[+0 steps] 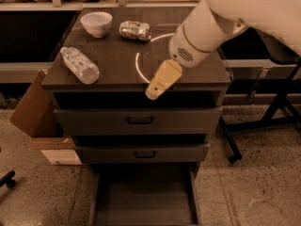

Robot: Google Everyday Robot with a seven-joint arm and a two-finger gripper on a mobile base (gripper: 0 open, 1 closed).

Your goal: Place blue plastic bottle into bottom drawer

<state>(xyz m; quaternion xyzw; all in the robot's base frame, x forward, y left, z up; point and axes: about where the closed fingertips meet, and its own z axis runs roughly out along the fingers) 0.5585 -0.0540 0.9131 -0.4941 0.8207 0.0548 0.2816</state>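
The blue plastic bottle [80,65] lies on its side at the left edge of the cabinet top, cap toward the back. The bottom drawer [143,199] is pulled open below the two upper drawers and its flat floor is bare. My gripper [155,89] hangs from the white arm over the front edge of the cabinet top, near the middle, well to the right of the bottle and holding nothing.
A white bowl [97,23] and a crushed silver can [135,30] sit at the back of the cabinet top [202,72]. A cardboard box [35,114] stands left of the cabinet. A black stand leg [277,112] is on the right.
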